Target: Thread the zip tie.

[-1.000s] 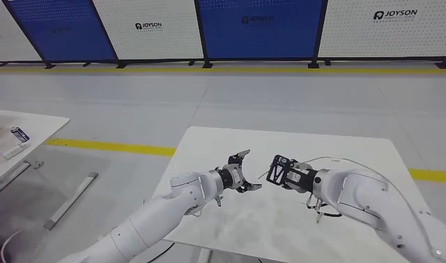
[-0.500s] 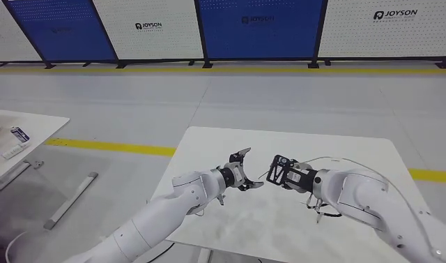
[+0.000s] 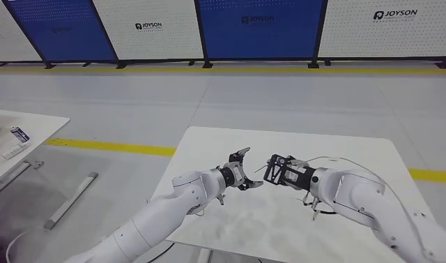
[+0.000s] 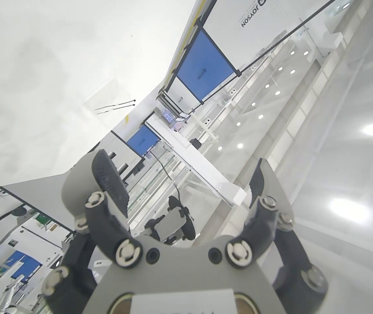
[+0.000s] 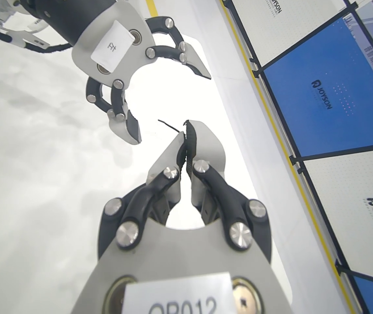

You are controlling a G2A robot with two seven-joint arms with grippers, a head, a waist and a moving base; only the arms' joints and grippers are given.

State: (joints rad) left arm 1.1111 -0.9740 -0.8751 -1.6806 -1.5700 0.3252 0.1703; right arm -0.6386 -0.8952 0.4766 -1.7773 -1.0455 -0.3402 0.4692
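My right gripper is shut on a thin black zip tie, whose short tip sticks out past the fingertips. Over the white table in the top view, this right gripper points at my left gripper with a small gap between them. The zip tie reaches into that gap. The left gripper is open with nothing between its fingers and sits just beyond the tie's tip. From its own wrist, the left gripper shows spread, bare fingers.
The white table stands on a grey floor with a yellow line. A white cable runs along the right arm. Two thin black strips lie on the white surface farther off. A second table stands at the far left.
The right gripper has edged a little towards the left gripper with the zip tie in it. The left gripper stayed where it was while the gap narrowed.
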